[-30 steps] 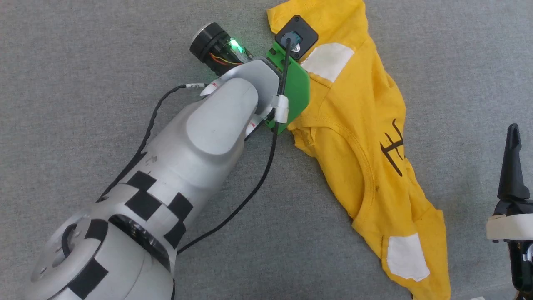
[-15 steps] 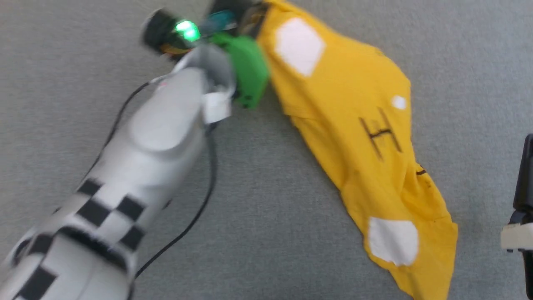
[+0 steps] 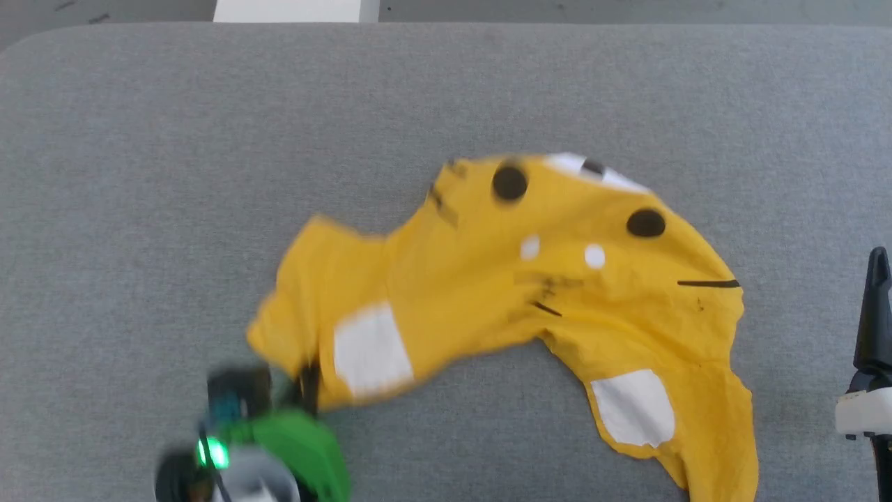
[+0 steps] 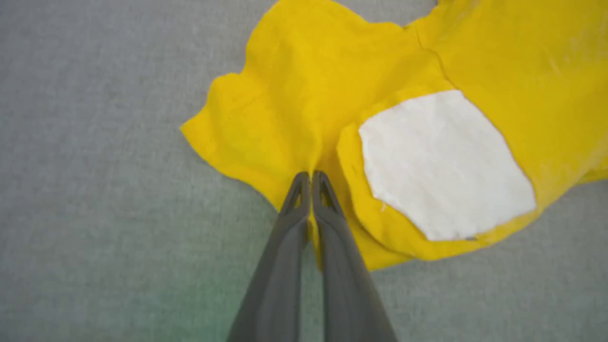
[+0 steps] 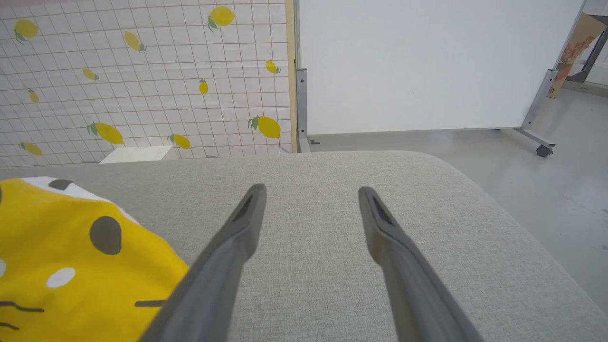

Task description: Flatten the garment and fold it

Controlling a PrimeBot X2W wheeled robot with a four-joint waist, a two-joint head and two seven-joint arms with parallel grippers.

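garment [image 3: 529, 279]: crumpled, spread mid grey worktop [image 3: 139, 174] | left claw [image 4: 311, 175]: sharp in left wrist view, fingers together, clamped on yellow edge beside white patch [image 4: 446, 166]; blurred in head view | right claw [image 5: 312, 190]: fingers apart, over worktop right of garment; lemon-print wall [image 5: 142, 80] beyond

Crumpled yellow garment [image 3: 488, 293] with white patches lies curved, unfolded.
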